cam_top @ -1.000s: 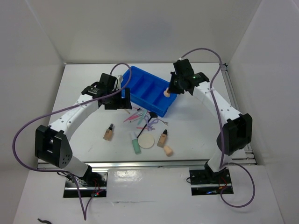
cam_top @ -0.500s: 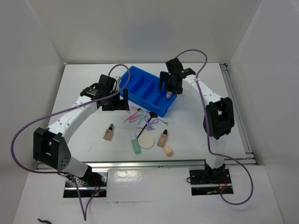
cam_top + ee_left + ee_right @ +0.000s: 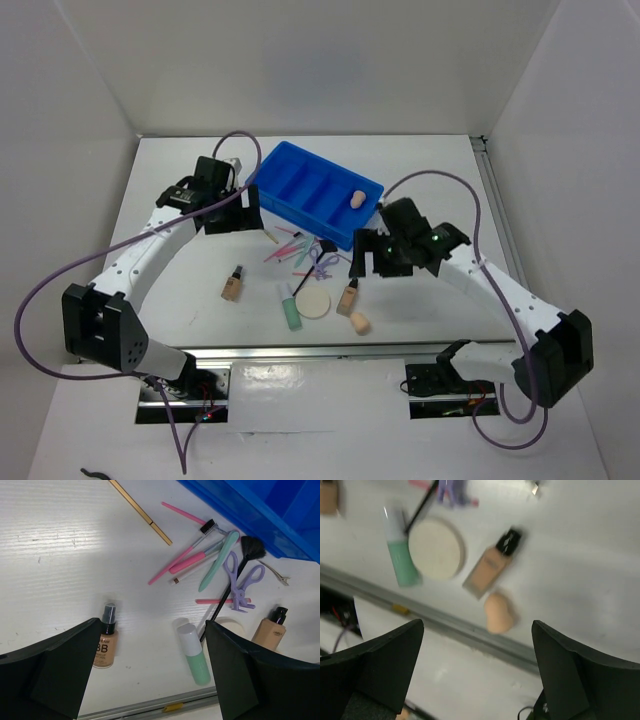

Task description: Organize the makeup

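Swung down from the blue tray (image 3: pixel 302 215), the right tool (image 3: pixel 360 262) hangs open over a beige bottle (image 3: pixel 349 297) and peach sponge (image 3: pixel 359 323) by the bench's (image 3: pixel 180 285) near edge. A second sponge (image 3: pixel 354 199) lies in the tray's right-end compartment, so one item is sorted. The left tool (image 3: pixel 238 218) is open and empty.

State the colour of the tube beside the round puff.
Tube: mint green, white cap; left wrist view.

Right wrist view motion-blurred — bottle (image 3: pixel 491 567) label unreadable; blue tray (image 3: pixel 260 515) cut off by left wrist frame edge.
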Action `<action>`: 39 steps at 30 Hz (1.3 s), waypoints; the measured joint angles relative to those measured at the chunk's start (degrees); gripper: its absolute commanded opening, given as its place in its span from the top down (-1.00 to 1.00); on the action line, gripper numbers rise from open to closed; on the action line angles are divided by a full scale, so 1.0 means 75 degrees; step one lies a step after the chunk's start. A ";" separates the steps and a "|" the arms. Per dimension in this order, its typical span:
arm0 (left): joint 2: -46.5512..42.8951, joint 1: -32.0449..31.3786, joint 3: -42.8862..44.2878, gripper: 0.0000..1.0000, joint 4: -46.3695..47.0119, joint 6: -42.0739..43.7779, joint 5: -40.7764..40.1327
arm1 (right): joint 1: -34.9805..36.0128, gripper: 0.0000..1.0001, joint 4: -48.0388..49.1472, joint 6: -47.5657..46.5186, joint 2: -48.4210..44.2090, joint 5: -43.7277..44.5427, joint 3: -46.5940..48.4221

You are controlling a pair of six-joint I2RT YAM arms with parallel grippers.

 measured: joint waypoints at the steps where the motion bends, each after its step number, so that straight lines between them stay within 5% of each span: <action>1: -0.0020 0.0003 0.0000 -0.98 0.0020 -0.0003 0.0003 | 0.0274 -0.90 -0.0105 0.0152 -0.0219 -0.0099 -0.0280; 10: -0.0137 0.0082 -0.0122 -0.92 0.0300 -0.0233 -0.0020 | 0.2224 -0.69 -0.0411 0.1364 -0.0321 -0.0350 -0.1760; 15: -0.0440 0.0085 -0.0519 -0.90 0.0388 -0.0402 0.0009 | 0.2422 -0.42 -0.0114 0.1661 -0.0099 0.0082 -0.1976; 20: -0.0437 0.0087 -0.0519 -0.87 0.0440 -0.0408 0.0079 | 0.2422 -0.37 0.0303 0.1714 0.0670 0.0437 -0.2063; 23: -0.0437 0.0087 -0.0519 -0.87 0.0437 -0.0405 0.0140 | 0.2422 -0.19 0.0495 0.1682 0.1078 0.0618 -0.2072; 29: -0.0428 0.0087 -0.0504 -0.82 0.0434 -0.0402 0.0242 | 0.2422 0.57 0.0629 0.1609 0.1250 0.0851 -0.2063; 39: -0.0332 0.0087 -0.0064 -0.82 0.0367 -0.0376 0.0309 | 0.2159 0.84 -0.0697 0.2034 0.0449 0.1072 -0.0254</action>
